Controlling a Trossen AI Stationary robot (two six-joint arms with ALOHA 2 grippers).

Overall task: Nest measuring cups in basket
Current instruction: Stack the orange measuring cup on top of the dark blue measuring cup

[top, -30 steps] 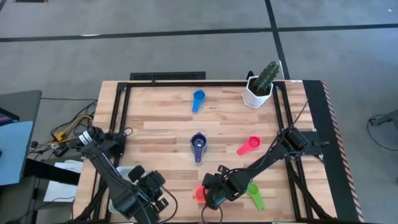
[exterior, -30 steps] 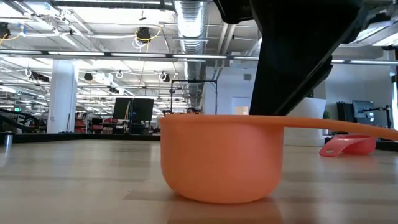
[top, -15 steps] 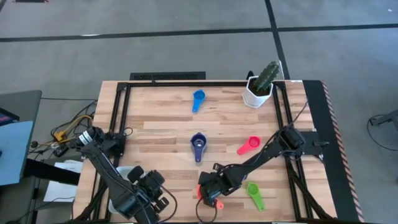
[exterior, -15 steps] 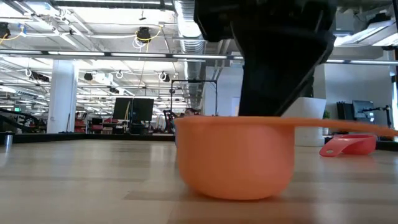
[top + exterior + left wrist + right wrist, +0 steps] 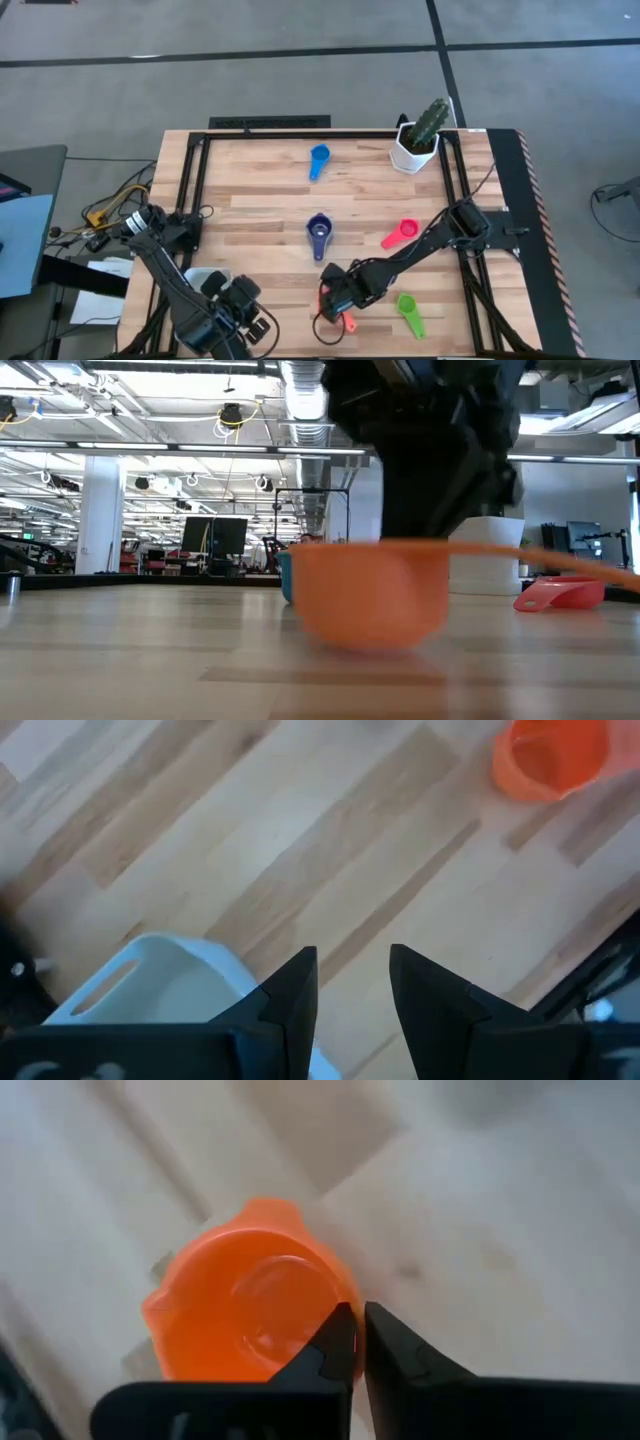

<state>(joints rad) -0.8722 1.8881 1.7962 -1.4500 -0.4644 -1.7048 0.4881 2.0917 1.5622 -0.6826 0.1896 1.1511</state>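
Observation:
The red-orange measuring cup (image 5: 245, 1320) sits near the table's front edge, with my right gripper (image 5: 358, 1312) shut on its rim. In the high view that gripper (image 5: 333, 298) covers the bowl, and only the handle (image 5: 348, 322) sticks out. My left gripper (image 5: 352, 960) hangs open over bare table beside the basket (image 5: 165, 985) at the front left. The blue cup (image 5: 319, 158), the purple cup (image 5: 319, 232), the pink cup (image 5: 400, 234) and the green cup (image 5: 407, 310) rest on the wood. My right gripper pinches the bowl's wall at its rim (image 5: 347, 1302), one finger inside the bowl and one outside. The fingers come from above, pointing down. The cup stays mouth up with its handle (image 5: 540, 555) drooping a little; whether its base still touches the table I cannot tell.
A white pot with a cactus (image 5: 415, 140) stands at the far right corner. A black frame (image 5: 190, 190) runs along the table's sides and back. Bare wood lies between the cups in the table's middle and left.
My right gripper has closed on the rim of the red-orange cup. The cup has shifted with it: in the low view it shows smaller, blurred and higher, with its handle tipped down.

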